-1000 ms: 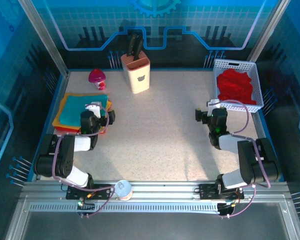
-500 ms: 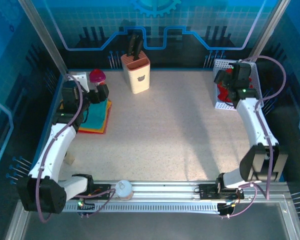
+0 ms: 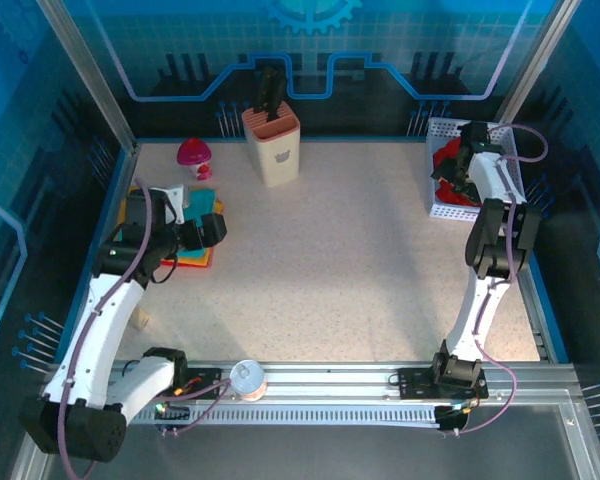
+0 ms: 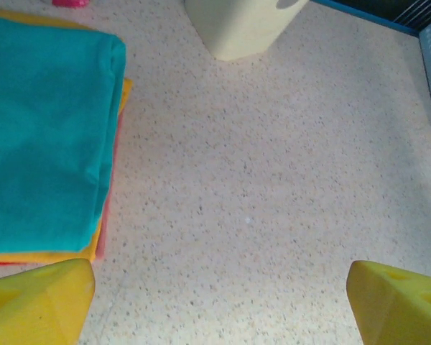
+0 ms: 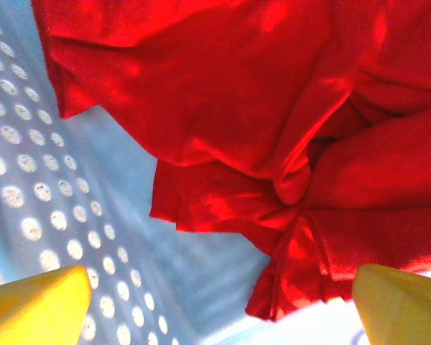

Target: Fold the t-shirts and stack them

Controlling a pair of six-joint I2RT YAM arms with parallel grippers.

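Reaching into the white basket [image 5: 36, 151], the right end effector [image 5: 219, 305] hangs with jaws wide just above the crumpled red t-shirt [image 5: 237, 122]. A good pick would likely take a raised fold near the cloth's middle, away from the perforated wall, then lift straight up over the rim. The left end effector [image 4: 215, 302], also wide and holding nothing, hovers over bare counter [image 4: 273, 180] beside the folded stack topped by the teal t-shirt [image 4: 43, 129]; the counter's middle offers room for spreading.

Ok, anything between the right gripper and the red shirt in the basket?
Nothing. In the right wrist view the open right gripper faces the crumpled red shirt in the basket, only air between.
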